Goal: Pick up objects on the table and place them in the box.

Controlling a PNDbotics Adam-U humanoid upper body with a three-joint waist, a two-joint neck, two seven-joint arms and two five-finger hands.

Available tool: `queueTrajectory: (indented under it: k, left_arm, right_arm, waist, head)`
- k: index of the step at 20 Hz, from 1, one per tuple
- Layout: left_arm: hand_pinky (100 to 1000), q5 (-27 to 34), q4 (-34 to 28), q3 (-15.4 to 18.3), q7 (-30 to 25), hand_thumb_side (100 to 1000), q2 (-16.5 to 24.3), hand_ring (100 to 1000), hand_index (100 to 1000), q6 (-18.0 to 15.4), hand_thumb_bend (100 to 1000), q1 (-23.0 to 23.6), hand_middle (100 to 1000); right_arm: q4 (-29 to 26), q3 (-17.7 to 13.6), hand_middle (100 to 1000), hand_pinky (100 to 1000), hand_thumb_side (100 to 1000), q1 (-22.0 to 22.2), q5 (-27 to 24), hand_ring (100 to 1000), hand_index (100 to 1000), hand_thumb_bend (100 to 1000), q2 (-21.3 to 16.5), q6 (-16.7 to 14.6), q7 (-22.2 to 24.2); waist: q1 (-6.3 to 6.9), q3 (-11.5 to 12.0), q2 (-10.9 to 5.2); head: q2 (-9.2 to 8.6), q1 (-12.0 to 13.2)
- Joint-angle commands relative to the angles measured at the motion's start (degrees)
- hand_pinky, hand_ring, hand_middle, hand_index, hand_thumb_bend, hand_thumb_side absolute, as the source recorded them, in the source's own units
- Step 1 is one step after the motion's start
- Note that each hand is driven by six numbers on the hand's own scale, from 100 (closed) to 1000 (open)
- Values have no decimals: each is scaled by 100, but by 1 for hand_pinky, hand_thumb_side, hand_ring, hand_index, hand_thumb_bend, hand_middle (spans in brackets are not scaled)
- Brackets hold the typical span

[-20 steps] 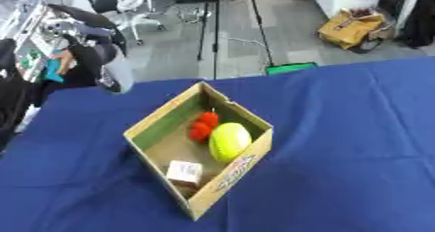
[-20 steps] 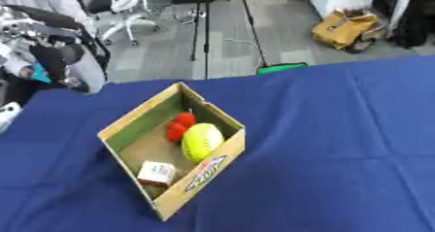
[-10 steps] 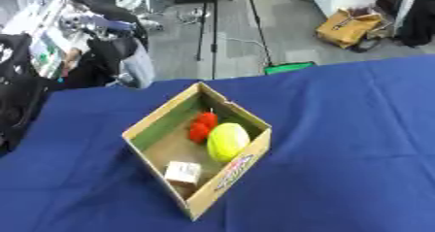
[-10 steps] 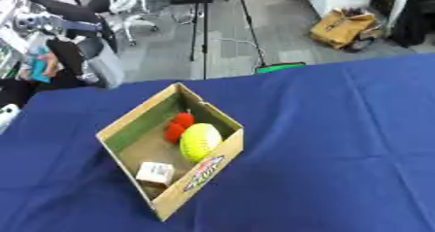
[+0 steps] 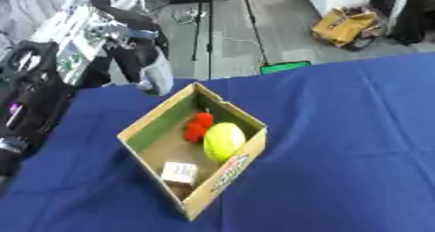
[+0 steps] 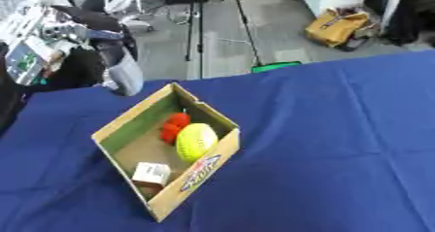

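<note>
Three things are already sitting in the box (image 5: pixel 192 148) as far as I can tell. Left eye view first: the cardboard box sits askew on the blue-covered desk (image 5: pixel 340 129), open top up, so stuff can just be dropped in. Inside there's a yellow-green ball (image 5: pixel 224 140) against the near wall, a red thing (image 5: pixel 199 126) touching it on the far side, and a small white carton (image 5: pixel 179 172) down in the near corner. They're bunched along one side, which leaves bare floor by the green-lined wall.

Right eye view: the left hand (image 6: pixel 115 66) hangs above the desk's far left edge, just beside the box's far corner, fingers pointing down. Whether they're spread or curled round anything, I honestly can't tell, too smeared. No right hand anywhere in either view.

I don't see any loose objects on the cloth outside the box, so my guess is the job is close to done, though whether the hand is carrying a last piece I can't say.
</note>
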Motion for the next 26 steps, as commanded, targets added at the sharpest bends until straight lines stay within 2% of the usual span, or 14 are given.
queueTrajectory:
  k: [1,15,26]
  left_arm:
    - [100,-129,8,-15,-212,220,10,293,499,-295,355,-89,407]
    - [100,-549,162,-125,-212,217,-191,300,500,-500,382,38,408]
    - [100,-710,441,-246,-211,265,-357,332,529,-552,397,79,429]
  right_arm:
    - [-96,14,573,816,673,-103,-23,693,612,100,-41,-31,3]
    - [-96,6,572,817,667,-118,-32,695,612,100,-34,-38,3]
    - [-96,5,572,818,675,-138,-61,696,613,100,-33,-57,3]
  waist:
    - [-27,-10,-61]
    - [-4,-50,-20]
    - [8,-81,8]
  head:
    - [-14,-18]
    - [-108,-17]
    - [-134,-19]
